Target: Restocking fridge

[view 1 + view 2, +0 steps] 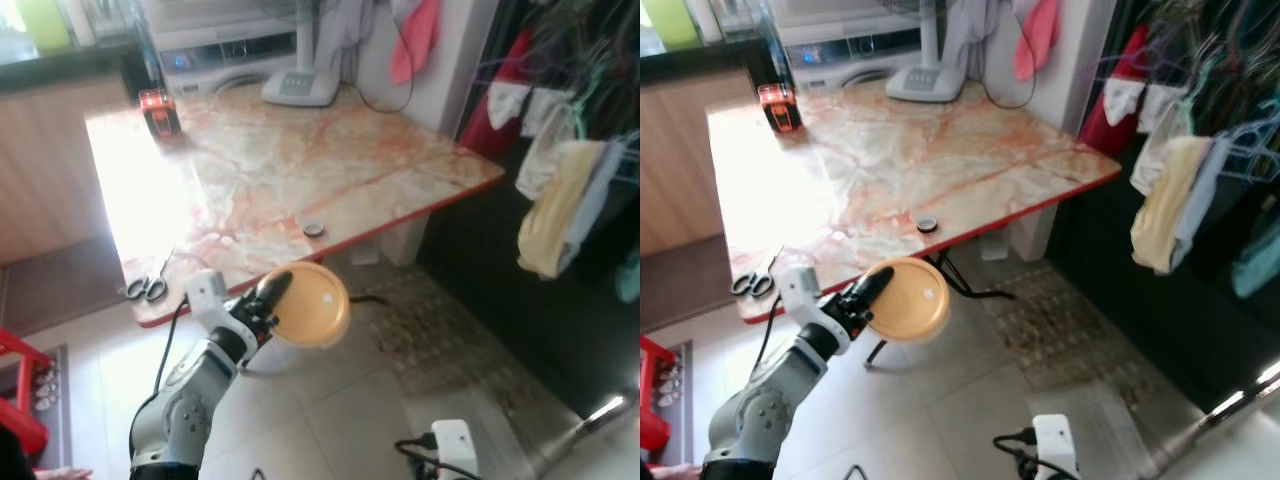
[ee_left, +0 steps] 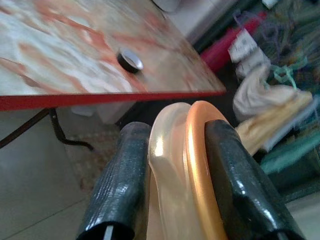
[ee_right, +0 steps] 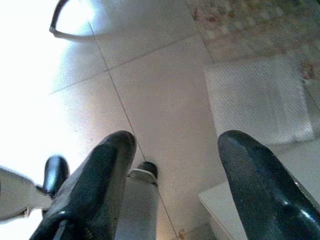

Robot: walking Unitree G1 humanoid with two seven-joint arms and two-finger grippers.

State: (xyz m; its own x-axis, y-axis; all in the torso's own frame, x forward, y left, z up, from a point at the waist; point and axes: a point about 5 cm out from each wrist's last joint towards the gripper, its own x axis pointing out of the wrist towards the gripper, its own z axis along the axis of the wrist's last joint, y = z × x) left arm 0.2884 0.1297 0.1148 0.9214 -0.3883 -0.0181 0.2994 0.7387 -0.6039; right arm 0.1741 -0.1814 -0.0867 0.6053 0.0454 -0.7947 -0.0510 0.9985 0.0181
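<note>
My left gripper [image 1: 275, 300] is shut on a round orange-lidded container [image 1: 312, 304], held in the air just off the near edge of the marble table [image 1: 300, 160]. In the left wrist view the two black fingers [image 2: 120, 185] clamp the container's orange lid and pale body [image 2: 180, 170] between them. My right gripper [image 3: 172, 165] hangs low and open over the pale tiled floor, with nothing between its fingers. The right wrist [image 1: 452, 440] sits at the bottom of the head view.
On the table lie scissors [image 1: 147, 289], a small dark cap [image 1: 314, 229], a red-black object [image 1: 159, 111] and a fan base [image 1: 300, 86]. Clothes [image 1: 570, 190] hang at the right. A patterned mat [image 1: 440, 320] covers the floor, a red rack [image 1: 20, 390] stands at left.
</note>
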